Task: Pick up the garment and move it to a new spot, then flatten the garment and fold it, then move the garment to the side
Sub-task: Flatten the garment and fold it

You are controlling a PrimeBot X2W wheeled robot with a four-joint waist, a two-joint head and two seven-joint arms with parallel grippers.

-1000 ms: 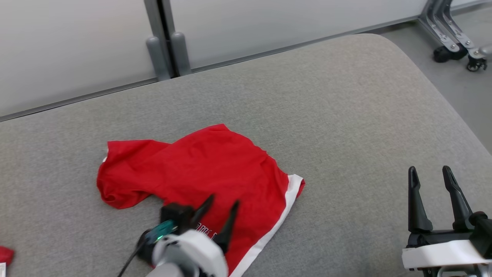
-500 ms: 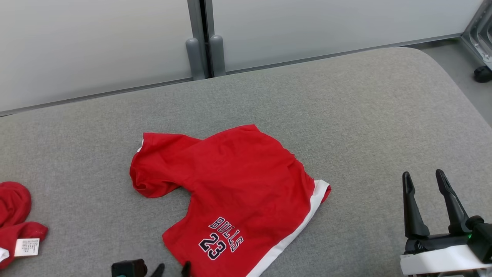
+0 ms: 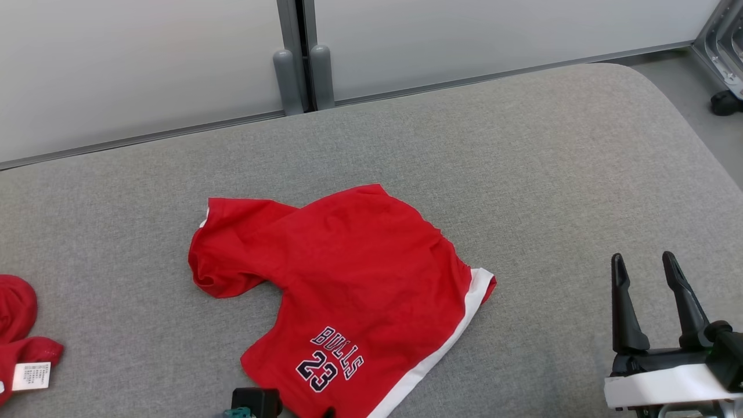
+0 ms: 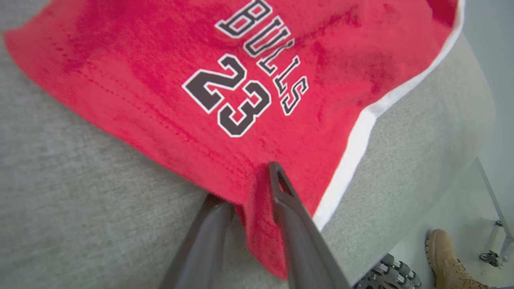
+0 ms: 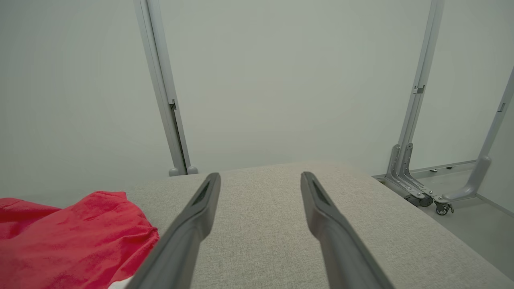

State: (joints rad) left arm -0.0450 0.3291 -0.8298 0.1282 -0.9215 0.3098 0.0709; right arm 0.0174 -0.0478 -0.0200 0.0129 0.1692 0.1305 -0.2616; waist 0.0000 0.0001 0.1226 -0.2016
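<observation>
The garment [image 3: 348, 273] is a red jersey with a white side stripe and "BULLS 23" in dark print, lying crumpled on the grey cushioned surface [image 3: 522, 174]. In the left wrist view my left gripper [image 4: 245, 184] straddles the near hem of the garment [image 4: 160, 80]: one finger slips under the cloth, the other finger [image 4: 289, 208] lies on top, and a gap still shows between them. Its dark wrist block [image 3: 255, 402] peeks in at the head view's bottom edge. My right gripper [image 3: 643, 258] stands open over bare cushion at the lower right, with the garment [image 5: 60, 233] off to its left.
A second red cloth with a white label [image 3: 17, 337] lies at the left edge. Pale wall panels and two grey posts [image 3: 302, 75] stand behind the surface. A wheeled metal frame [image 5: 421, 192] stands on the floor to the right. A person's shoe [image 4: 445, 257] is beside the near edge.
The head camera has shifted. My left gripper has drawn back from above the garment to its near hem, and its fingers have come closer together. The right gripper holds its place.
</observation>
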